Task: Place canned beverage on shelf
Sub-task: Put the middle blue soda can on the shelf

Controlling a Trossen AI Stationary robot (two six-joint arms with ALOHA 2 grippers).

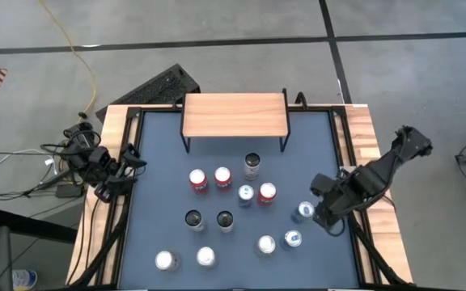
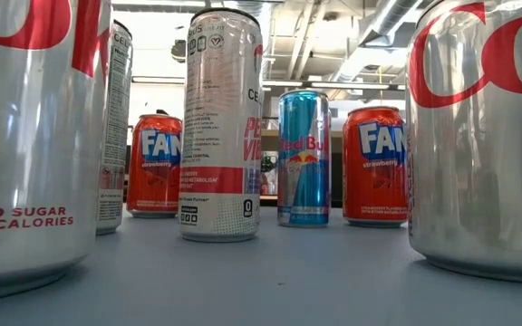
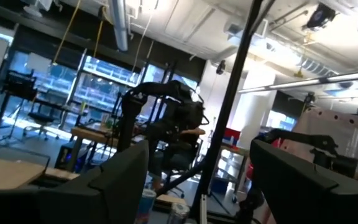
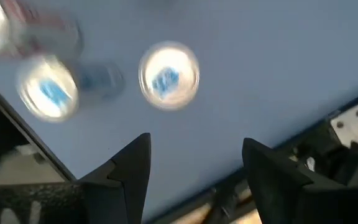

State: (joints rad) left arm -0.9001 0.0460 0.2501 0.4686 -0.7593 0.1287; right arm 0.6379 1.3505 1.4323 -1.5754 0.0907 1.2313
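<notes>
Cans (image 1: 223,177) stand on the blue table (image 1: 160,162) waiting for the empty shelf (image 1: 234,115); right gripper (image 1: 320,212) hovers spread near one blue-topped can (image 1: 305,210); left gripper (image 1: 126,167) waits spread at the edge.

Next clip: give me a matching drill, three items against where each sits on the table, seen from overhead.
Items:
1. wooden-topped black-legged shelf
2. left gripper
3. right gripper

Places:
A. beside the blue-topped can, over the mat's right side
B. far edge of the mat, centred, nothing on top
C. at the table's left edge, away from the cans

Pairs: 1-B, 2-C, 3-A
</notes>
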